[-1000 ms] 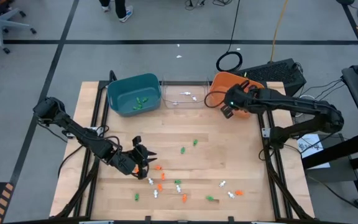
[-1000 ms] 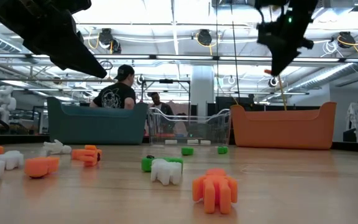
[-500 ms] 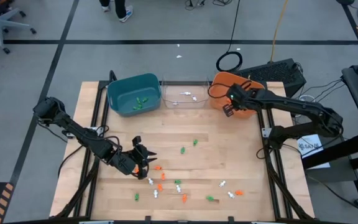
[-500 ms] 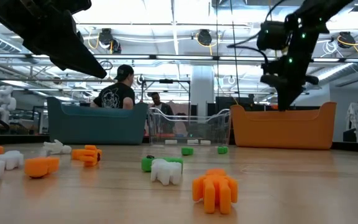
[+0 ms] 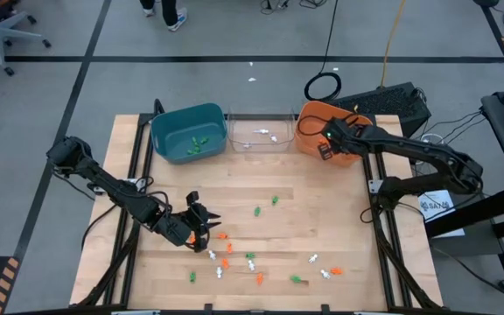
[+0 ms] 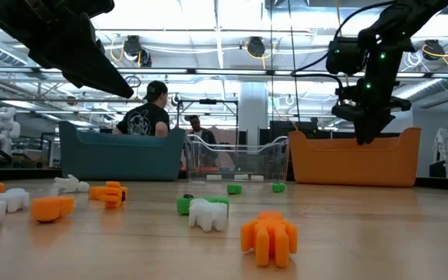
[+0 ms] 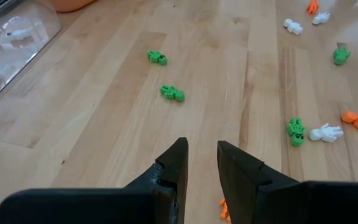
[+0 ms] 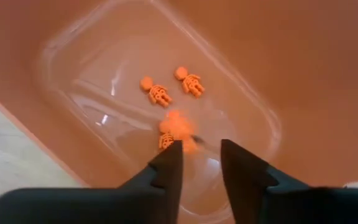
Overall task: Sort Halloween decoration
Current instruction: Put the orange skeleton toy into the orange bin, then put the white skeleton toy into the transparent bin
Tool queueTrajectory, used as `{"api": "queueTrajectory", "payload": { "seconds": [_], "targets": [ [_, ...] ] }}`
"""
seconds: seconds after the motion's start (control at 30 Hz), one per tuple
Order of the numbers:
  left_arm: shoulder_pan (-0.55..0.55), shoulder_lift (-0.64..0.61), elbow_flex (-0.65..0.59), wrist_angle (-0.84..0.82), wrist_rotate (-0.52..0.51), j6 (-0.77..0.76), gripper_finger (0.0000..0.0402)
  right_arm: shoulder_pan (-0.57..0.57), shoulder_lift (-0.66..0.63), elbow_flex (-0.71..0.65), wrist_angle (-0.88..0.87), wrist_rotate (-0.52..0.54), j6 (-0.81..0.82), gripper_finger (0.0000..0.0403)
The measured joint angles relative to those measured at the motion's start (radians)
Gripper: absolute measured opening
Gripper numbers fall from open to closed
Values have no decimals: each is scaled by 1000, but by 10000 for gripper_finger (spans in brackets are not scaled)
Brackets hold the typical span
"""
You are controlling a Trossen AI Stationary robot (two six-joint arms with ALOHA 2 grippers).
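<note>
orange, green and white trinkets [image 5: 250, 258] lay scattered on the wooden table [image 5: 339, 210], mostly in the lower middle of the high view. two green ones [image 5: 275, 200] lay apart from the others, near the centre of the frame. some green pieces [image 5: 199, 145] were inside the teal bin [image 5: 188, 131] at the upper left of the table, and some white pieces [image 5: 268, 136] were inside the clear bin [image 5: 258, 132] just beside it. in the right wrist view, three orange figures [image 8: 191, 81] rested on the floor of the orange bin [image 8: 92, 74], and a fourth orange piece [image 8: 178, 126] showed blurred just in front of the fingertips [image 8: 169, 157].

the right gripper [image 5: 326, 149] was over the orange bin, at the upper right of the table. its fingers stood a narrow gap apart and nothing was between them.

the left gripper [image 5: 206, 223] hung low over the table at the lower left of the high view, next to the scattered pieces. its fingers [image 7: 178, 163] were also a little apart, with only the bare wood seen between them.

in the low view, two persons [image 6: 143, 117] stood in the room behind the bins.
</note>
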Motion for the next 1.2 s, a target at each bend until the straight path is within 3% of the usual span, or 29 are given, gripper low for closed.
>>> {"api": "queueTrajectory", "payload": {
  "seconds": [0.13,0.27,0.4,0.6,0.7,0.87,1.07,1.2],
  "targets": [
    [0,0,0,0,0,0,86,39,-35,0,1,0,11,145],
    [0,0,0,0,0,0,86,148,-115,0,0,-2,57,160],
    [-9,0,0,0,19,-16,86,386,-189,0,-8,-7,174,158],
    [-61,0,0,-5,15,-26,86,804,-194,0,46,221,317,148],
    [-81,0,1,-22,-1,-56,86,972,-131,0,143,315,325,146],
    [-109,4,1,-141,-55,-151,86,1159,55,0,381,366,275,146],
    [-132,57,1,-257,-100,-321,86,1279,311,0,699,367,154,146],
    [-146,121,1,-263,-92,-394,86,1284,416,0,908,383,21,146]
  ]
}}
